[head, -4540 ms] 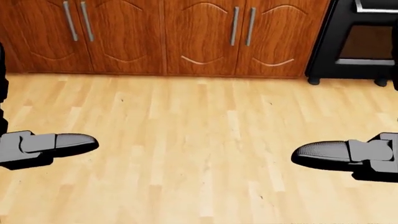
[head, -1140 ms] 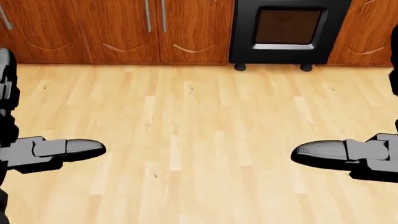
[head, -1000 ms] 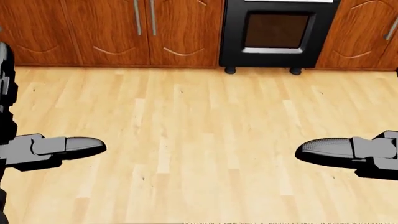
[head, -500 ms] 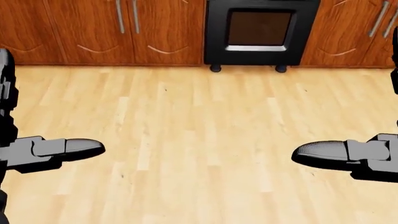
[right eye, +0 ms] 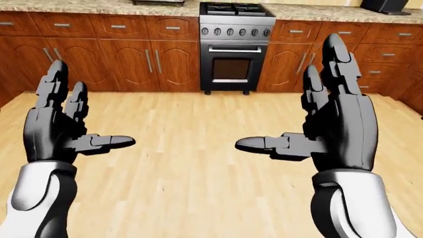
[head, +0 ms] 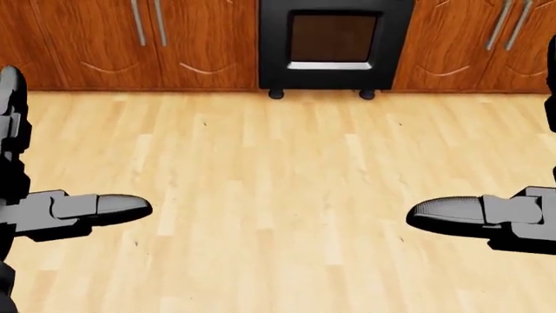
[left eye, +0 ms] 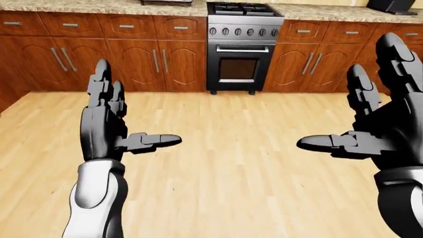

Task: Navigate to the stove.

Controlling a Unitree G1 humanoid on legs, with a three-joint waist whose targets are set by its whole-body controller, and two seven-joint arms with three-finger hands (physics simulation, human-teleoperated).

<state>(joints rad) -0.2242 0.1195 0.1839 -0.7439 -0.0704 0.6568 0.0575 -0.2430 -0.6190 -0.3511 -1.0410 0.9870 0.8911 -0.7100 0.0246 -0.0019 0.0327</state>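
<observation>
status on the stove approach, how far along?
Done: the stove is lined up, near centre at the top of the left-eye view, between the cabinets. In hand: the approach; both hands are open and empty, left hand, right hand. Left: a stretch of bare wooden floor lies between robot and oven door.

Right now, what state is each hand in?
Left hand: open, fingers spread, holding nothing.
Right hand: open, fingers spread, holding nothing.
</observation>
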